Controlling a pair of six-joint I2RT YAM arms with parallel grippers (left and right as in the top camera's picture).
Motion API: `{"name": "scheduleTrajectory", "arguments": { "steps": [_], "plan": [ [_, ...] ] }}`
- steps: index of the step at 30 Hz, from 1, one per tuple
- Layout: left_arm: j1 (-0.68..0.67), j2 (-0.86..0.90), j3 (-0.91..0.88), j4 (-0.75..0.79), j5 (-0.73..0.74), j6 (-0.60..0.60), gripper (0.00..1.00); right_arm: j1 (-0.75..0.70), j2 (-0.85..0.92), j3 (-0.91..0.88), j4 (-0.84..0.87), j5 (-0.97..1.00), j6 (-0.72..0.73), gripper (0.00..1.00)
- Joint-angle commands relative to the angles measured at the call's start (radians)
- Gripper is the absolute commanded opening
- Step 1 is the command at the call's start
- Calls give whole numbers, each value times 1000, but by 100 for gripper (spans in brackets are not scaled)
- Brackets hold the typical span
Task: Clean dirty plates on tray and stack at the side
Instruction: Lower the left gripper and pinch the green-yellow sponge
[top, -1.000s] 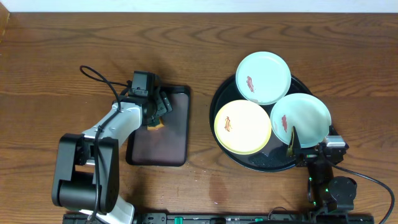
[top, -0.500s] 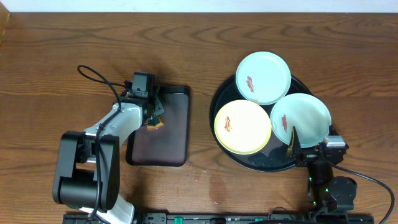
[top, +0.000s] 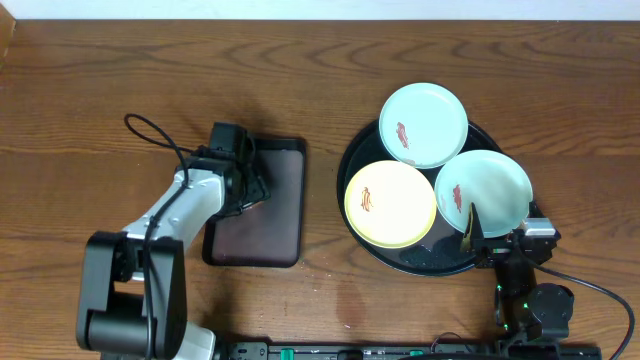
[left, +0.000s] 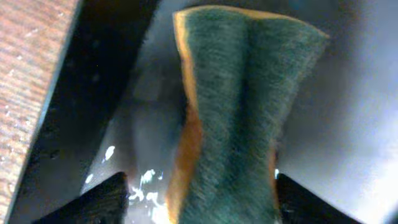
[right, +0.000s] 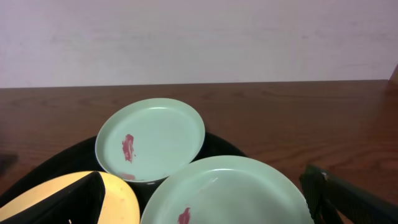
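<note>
Left wrist view: left pincer (left: 200, 199) spread wide, sponge (left: 242, 93) between its jaws.

We see a dark brown wood-grain table (top: 100, 80) with two things lying flat on it. A small rectangular black tray (top: 275, 235) sits directly beneath the left claw (top: 248, 185). A large round black tray (top: 356, 160) lies just ahead of the right claw (top: 500, 222), well off to the left claw's right.
</note>
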Motion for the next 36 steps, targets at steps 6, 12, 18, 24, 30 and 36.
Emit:
{"name": "scheduleTrajectory", "arguments": {
  "steps": [6,12,18,24,30,36],
  "plan": [
    [3,-19,-8,51,2,1,67,-2,-5,-2,-4,2,-15,99],
    [3,-17,-8,108,-146,7,68,-2,-5,-1,-4,2,-15,99],
    [3,-16,-11,112,-90,24,65,-2,-5,-2,-4,2,-15,99],
    [2,8,-11,125,-48,24,63,-2,-5,-2,-4,2,-15,99],
    [2,56,-11,134,-21,24,52,-2,-5,-1,-4,2,-15,99],
    [2,50,-11,132,-21,24,19,-2,-5,-1,-4,2,-15,99]
  ]
}}
